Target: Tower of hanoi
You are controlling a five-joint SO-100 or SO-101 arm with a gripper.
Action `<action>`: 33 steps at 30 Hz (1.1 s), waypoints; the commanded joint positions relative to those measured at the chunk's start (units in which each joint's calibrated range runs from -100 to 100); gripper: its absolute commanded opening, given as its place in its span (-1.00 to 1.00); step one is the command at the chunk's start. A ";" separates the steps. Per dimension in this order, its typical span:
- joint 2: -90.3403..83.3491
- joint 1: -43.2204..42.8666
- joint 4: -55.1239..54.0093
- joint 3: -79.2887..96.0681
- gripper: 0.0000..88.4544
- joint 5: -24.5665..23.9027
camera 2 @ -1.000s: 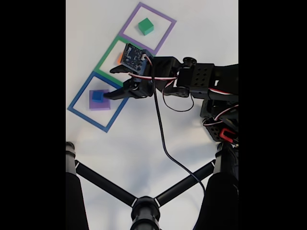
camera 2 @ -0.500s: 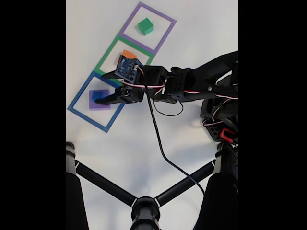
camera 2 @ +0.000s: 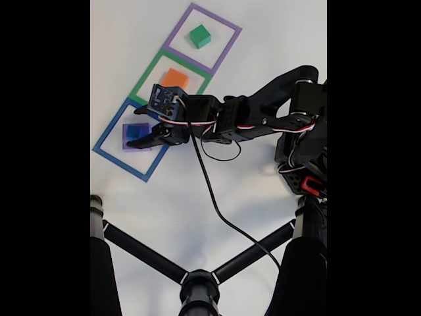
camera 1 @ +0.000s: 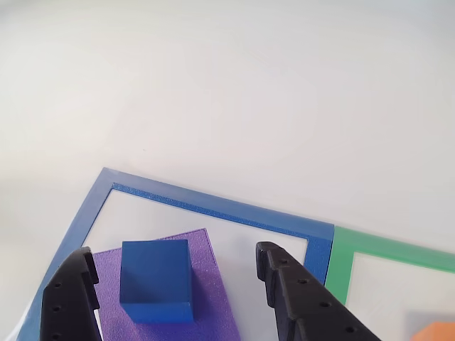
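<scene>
Main risk as I judged it: the blue block (camera 1: 156, 280) sat on the purple block (camera 1: 206, 298) w/ little margin, so if I dropped the gripper (camera 1: 178, 284) off-centre, one finger could catch the purple foam's top or edge and drag both out of the blue tape square (camera 1: 213, 206). Foam is light and squashy, so a skewed pinch might twist the blue one or tip it off the stack; too deep a grab might lift purple along w/ it. The fixed view gave me poor depth, so height above the stack was a guess.

Gripper state: spread wide. In the other view, both dark fingers (camera 1: 298, 298) stood apart, one at the lower left and one right of centre, nothing between the pads but air and the blue block below. Blue sat nearer the left finger than the right, so approx. off-centre in the gap; I couldn't tell if anything touched yet.

Layout in the fixed view: gripper (camera 2: 146, 133) over the blue-on-purple stack (camera 2: 136, 137) in the blue outline (camera 2: 108, 153). Orange block (camera 2: 174, 78) in the middle green tape square (camera 2: 146, 74), just beyond the wrist. Green block (camera 2: 199, 35) in the far purple tape square (camera 2: 217, 20), well apart from the arm.
</scene>
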 commanded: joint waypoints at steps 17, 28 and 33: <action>1.84 -3.62 -1.92 -0.72 -0.47 0.00; 3.36 -3.93 -2.00 -1.35 -0.56 0.00; 4.16 -4.77 -2.25 -2.08 -0.60 0.00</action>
